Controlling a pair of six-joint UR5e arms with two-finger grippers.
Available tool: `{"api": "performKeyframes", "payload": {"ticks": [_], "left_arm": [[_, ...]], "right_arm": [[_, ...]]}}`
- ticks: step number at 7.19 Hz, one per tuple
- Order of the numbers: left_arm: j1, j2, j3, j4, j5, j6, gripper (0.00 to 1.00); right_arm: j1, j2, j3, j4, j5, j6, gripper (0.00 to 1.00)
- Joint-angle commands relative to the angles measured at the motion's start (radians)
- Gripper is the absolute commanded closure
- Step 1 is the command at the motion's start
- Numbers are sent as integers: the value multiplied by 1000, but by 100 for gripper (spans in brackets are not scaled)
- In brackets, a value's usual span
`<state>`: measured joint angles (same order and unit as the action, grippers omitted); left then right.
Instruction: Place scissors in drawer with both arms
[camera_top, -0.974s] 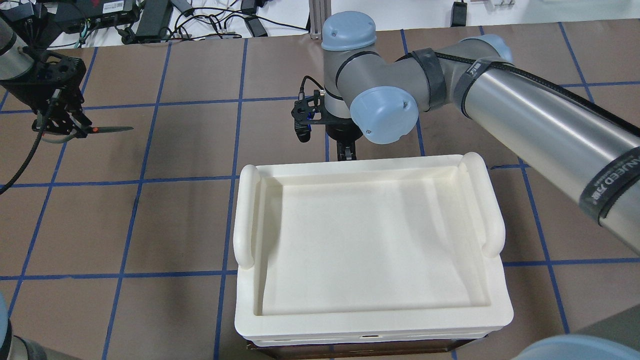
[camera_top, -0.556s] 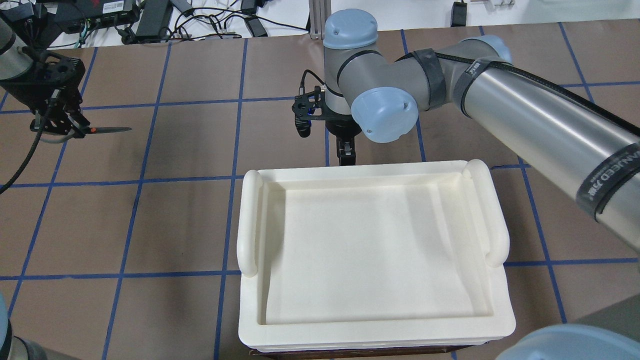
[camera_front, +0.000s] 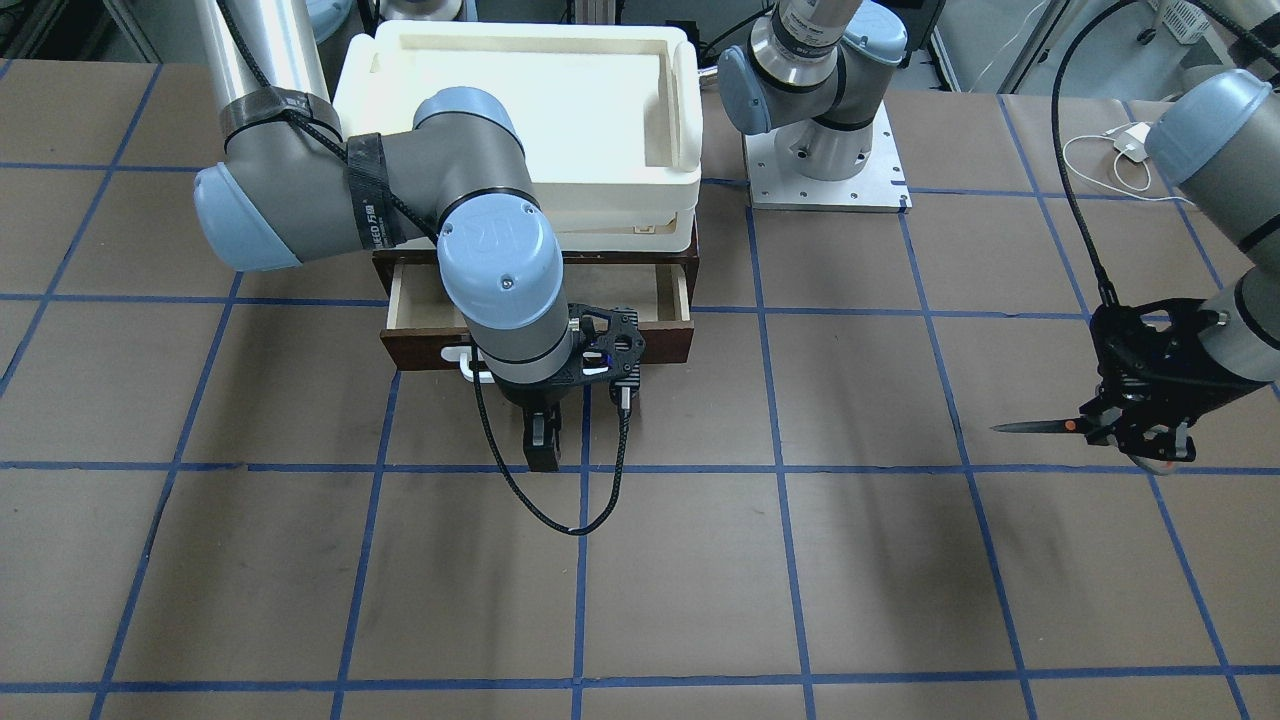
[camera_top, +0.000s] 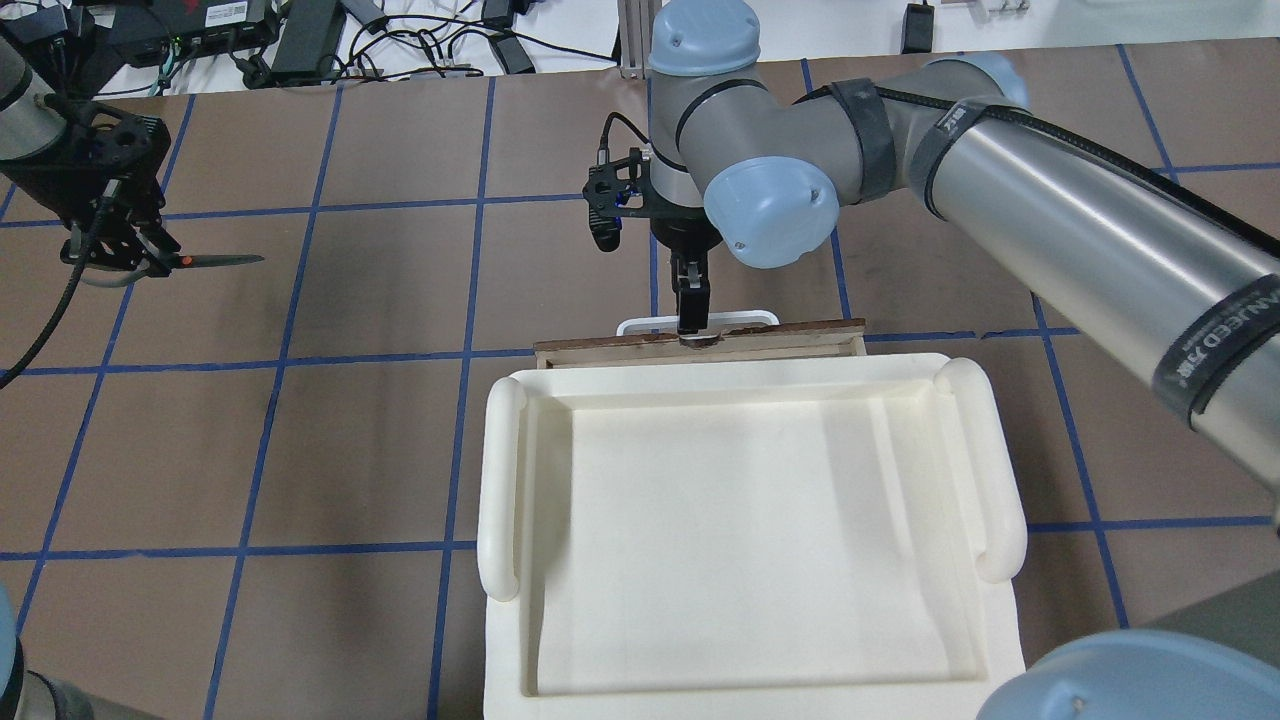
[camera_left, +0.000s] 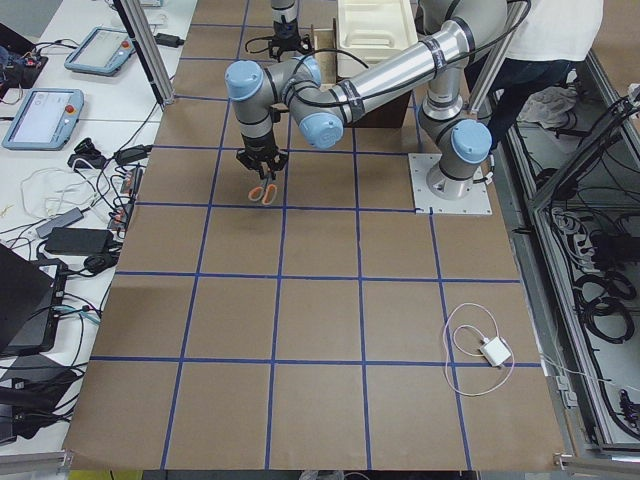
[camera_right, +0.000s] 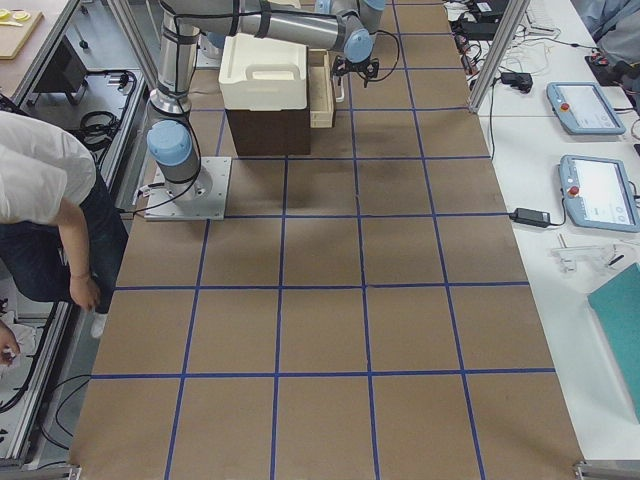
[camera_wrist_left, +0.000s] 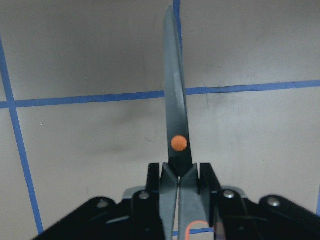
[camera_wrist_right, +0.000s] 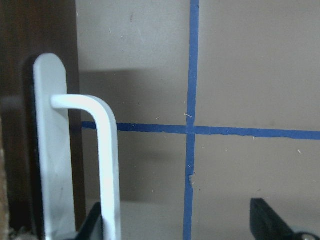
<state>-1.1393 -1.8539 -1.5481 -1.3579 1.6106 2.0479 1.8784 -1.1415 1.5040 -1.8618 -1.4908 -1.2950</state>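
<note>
At far left, my left gripper (camera_wrist_left: 179, 173) pinches small dark-bladed, orange-handled scissors (camera_wrist_left: 176, 110) at the handle neck; I judge them light, stiff, slippery.

Black strap (camera_top: 1213, 352) on right arm (camera_top: 1060, 220): partly legible "NUEED".

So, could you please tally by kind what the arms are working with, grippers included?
scissors: 1
drawer: 1
tray: 1
grippers: 2, the left gripper and the right gripper
Total: 5
</note>
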Motion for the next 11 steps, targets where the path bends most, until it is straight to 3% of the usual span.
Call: {"api": "performKeyframes", "payload": {"ticks": [1,11], "left_arm": [[1,-5,-1,2,0,0,100],[3,1,0,3,3,0,100]], "right_arm": [[-8,9,-10,-8,-2,-3,0],[-28,101,-85,-100,1,-3,0]]}}
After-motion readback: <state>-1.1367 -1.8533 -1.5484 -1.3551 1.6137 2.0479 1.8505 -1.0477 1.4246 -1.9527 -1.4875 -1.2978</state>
